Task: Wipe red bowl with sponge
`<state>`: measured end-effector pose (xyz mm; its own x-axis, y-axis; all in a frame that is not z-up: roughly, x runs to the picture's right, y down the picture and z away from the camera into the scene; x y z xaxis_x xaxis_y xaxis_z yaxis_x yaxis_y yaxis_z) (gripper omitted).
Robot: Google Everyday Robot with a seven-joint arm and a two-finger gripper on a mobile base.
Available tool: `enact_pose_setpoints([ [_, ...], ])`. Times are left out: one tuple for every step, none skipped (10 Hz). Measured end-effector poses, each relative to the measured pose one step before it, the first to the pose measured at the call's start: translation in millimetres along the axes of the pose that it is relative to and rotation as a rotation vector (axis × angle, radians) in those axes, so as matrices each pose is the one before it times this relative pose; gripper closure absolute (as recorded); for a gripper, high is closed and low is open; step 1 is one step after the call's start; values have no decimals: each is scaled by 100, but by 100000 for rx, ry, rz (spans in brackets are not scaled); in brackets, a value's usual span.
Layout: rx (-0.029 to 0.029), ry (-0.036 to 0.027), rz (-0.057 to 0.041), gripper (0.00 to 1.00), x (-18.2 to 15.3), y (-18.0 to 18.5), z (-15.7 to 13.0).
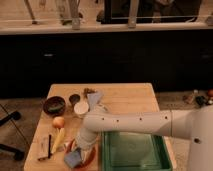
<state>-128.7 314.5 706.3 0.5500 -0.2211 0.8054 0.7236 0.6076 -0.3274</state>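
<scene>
On the one wooden table (131, 95), a single white arm (131, 122) reaches in from the right above one green tray (132, 151). There are two bowls: a dark bowl (54, 105) at the far left and the red bowl (89, 160) at the front edge, just beside the tray's left wall. One sponge (73, 159) sits in it, cornerwise, its long axis unclear. The gripper (79, 152) hangs over the sponge; whether it grasps it cannot be told. Bare wood lies behind the tray.

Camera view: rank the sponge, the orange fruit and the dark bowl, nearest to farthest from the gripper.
Gripper is low over the red bowl.
1. sponge, right at it
2. orange fruit, back left
3. dark bowl, farther back left
</scene>
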Motion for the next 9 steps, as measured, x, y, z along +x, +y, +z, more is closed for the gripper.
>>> enact_pose_setpoints([
  [12, 403, 1579, 100, 535, 644, -238],
  [-28, 746, 926, 100, 466, 317, -237],
  [205, 748, 718, 100, 483, -127, -257],
  [198, 779, 321, 100, 419, -524, -244],
  [75, 491, -306, 100, 225, -397, -119],
  [33, 582, -1046, 100, 43, -832, 31],
  [-391, 51, -1846, 100, -269, -1038, 316],
  [-454, -328, -1476, 100, -222, -650, 282],
  [-775, -614, -1503, 100, -322, -352, 359],
])
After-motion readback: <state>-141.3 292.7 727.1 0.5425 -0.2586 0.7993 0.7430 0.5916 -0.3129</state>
